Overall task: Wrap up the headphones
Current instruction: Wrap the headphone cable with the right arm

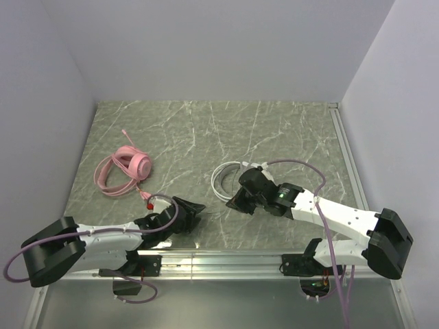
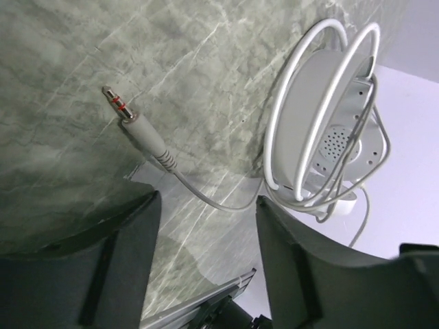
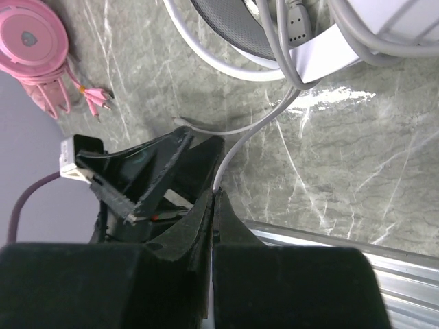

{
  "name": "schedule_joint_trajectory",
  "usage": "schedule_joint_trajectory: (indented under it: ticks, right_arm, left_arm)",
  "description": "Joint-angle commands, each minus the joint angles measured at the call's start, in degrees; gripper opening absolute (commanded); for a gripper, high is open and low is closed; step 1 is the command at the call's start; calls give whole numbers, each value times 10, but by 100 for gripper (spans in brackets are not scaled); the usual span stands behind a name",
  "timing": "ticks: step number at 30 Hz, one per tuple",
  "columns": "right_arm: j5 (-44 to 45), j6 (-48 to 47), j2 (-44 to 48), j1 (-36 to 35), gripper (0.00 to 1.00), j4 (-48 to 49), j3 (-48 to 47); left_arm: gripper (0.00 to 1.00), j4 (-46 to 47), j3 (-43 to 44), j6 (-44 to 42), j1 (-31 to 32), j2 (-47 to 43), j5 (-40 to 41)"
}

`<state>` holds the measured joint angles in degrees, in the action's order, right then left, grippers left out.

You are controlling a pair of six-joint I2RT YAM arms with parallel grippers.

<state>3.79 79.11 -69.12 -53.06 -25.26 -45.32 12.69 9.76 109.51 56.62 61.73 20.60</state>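
Note:
The white headphones (image 1: 225,178) lie mid-table, their pale cable looped round the band (image 2: 322,123). My right gripper (image 3: 215,195) is shut on that pale cable (image 3: 236,147) just below the headset (image 3: 274,41); from above, the right gripper (image 1: 238,201) sits at the headset's near side. The cable's free end, a grey plug (image 2: 140,127), rests on the marble. My left gripper (image 2: 209,226) is open, the cable (image 2: 212,203) curving past its fingertips without contact; from above, the left gripper (image 1: 194,209) points at the white headset. The pink headphones (image 1: 125,171) lie at the left.
A metal rail (image 1: 226,260) runs along the table's near edge, another rail (image 1: 346,157) along the right side. Grey walls close in the left, back and right. The pink headset's red-tipped plug (image 1: 149,203) lies just left of the left gripper.

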Motion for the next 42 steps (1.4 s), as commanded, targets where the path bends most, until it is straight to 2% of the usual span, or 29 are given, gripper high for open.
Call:
schedule_joint_trajectory:
  ticks: [1, 8, 9, 13, 16, 17, 18, 23, 26, 30, 37, 42]
  right_arm:
    - [3, 8, 22, 6, 0, 27, 4]
    - [-13, 10, 22, 6, 0, 38, 13]
    - [-15, 9, 22, 6, 0, 39, 14]
    - [-19, 10, 22, 6, 0, 42, 17]
    - [-19, 10, 24, 5, 0, 40, 18]
    - [-19, 10, 23, 6, 0, 38, 19]
    - [-19, 12, 26, 6, 0, 39, 20]
    - [-19, 19, 31, 7, 0, 44, 30]
    - [-18, 20, 32, 7, 0, 39, 28]
    - [-25, 23, 30, 14, 0, 39, 30]
    - [-36, 41, 33, 41, 0, 59, 45]
    - [-36, 57, 26, 58, 0, 68, 39]
  left_arm:
    - [62, 18, 18, 97, 10, 36, 27]
    - [53, 15, 38, 115, 12, 91, 67]
    - [46, 5, 49, 111, 12, 95, 79]
    - [36, -81, 94, 99, 17, 113, 145]
    - [30, -87, 103, 90, 22, 123, 171]
    - [26, -91, 108, 87, 24, 124, 190]
    - [17, -98, 111, 82, 31, 127, 199]
    - [12, -114, 127, 60, 54, 129, 259]
    - [1, -123, 137, 46, 75, 125, 307]
    - [0, -125, 149, 18, 95, 117, 354]
    - [0, -138, 205, -86, 126, 145, 432]
    - [0, -97, 241, -161, 141, 175, 436]
